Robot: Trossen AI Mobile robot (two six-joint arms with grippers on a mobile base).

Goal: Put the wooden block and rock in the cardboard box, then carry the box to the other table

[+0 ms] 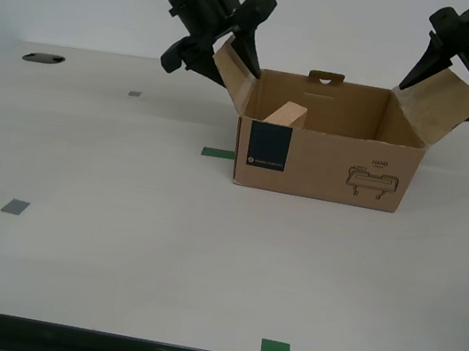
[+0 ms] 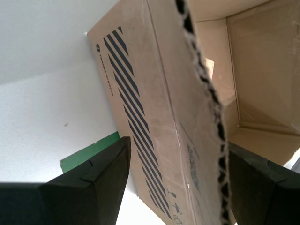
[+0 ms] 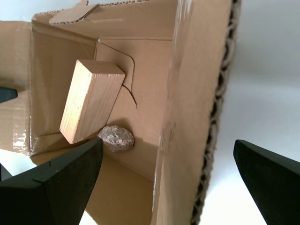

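The black fingers of my first gripper are standing wide apart. They are sitting on both sides of a brown cardboard side flap, with a clear gap on each side, so they are not squeezing it. In the exterior view this gripper is hanging over the flap on that view's right.

The black fingers of my second gripper are apart too. They are standing on both sides of the other side flap, the one above the side wall with dark stripes printed on it. They are very close to it, but I cannot tell if they are pressing on it. In the exterior view this gripper is over the flap on that view's left.

Both flaps belong to the brown cardboard box with the dark blue label. Inside it, the light-tan wooden block is leaning on a wall, tilted. The small rough grey-brown rock is lying on the box floor, touching the low end of the block.

The box is sitting on a smooth pale table top. A green piece of tape is lying on the table just beside the box.
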